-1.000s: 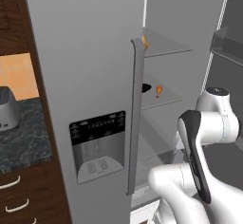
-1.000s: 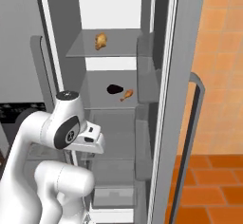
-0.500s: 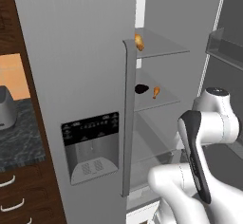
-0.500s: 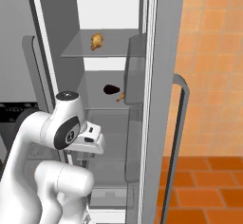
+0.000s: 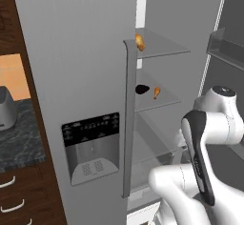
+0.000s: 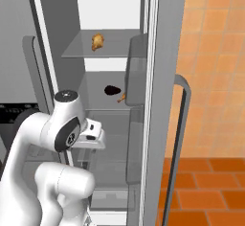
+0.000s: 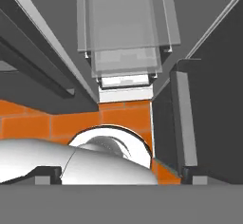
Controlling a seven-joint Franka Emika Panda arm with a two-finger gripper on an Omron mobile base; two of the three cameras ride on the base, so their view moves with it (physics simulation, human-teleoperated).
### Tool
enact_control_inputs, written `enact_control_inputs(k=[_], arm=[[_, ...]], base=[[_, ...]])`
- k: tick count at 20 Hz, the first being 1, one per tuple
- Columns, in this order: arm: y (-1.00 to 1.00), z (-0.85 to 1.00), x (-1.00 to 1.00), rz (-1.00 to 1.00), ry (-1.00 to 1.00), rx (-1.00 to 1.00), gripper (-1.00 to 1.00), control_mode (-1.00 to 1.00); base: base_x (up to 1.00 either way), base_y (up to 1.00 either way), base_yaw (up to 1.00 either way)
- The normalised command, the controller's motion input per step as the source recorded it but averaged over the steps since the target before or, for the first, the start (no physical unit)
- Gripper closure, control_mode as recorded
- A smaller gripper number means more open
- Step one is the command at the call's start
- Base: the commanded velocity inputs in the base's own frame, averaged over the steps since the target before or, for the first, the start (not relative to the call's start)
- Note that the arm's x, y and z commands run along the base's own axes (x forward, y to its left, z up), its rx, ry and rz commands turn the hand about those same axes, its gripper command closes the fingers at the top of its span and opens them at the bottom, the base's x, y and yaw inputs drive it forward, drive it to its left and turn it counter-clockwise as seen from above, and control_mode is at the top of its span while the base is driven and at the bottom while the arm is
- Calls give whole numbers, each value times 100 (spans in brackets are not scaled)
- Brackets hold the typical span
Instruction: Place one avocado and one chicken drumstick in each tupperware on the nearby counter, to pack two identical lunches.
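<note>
The fridge stands open ahead of me. A chicken drumstick (image 5: 139,42) (image 6: 97,40) lies on its upper glass shelf. One shelf lower sit a dark avocado (image 5: 142,89) (image 6: 112,90) and a second, smaller drumstick (image 5: 156,93) (image 6: 122,96). The black marbled counter (image 5: 16,138) shows at the far left over brown drawers (image 5: 14,198). My arm is folded low in front of the fridge, its hand (image 6: 94,137) pointing down, well below the food. In the hand view my gripper (image 7: 117,175) is open, with dark fingertips (image 7: 47,174) far apart and nothing between them.
The closed grey fridge door with a dispenser panel (image 5: 90,145) and a long handle (image 5: 127,119) stands left of the opening. The open right door (image 6: 165,100) with its handle (image 6: 179,139) flanks the other side. A grey appliance (image 5: 5,108) sits on the counter. Orange floor tiles (image 7: 71,123) lie below the hand.
The whole picture has shifted as the base drove: the fridge interior now sits further left in view. The arm keeps its folded pose and the food has not moved.
</note>
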Motion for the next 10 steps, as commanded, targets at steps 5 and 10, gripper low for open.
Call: enact_control_inputs(k=[5, 10], arm=[[4, 27, 75, 15, -25, 8, -100, -100], [8, 20, 100, 6, -3, 11, -100, -100]], base=[[0, 0, 0], [0, 0, 0]])
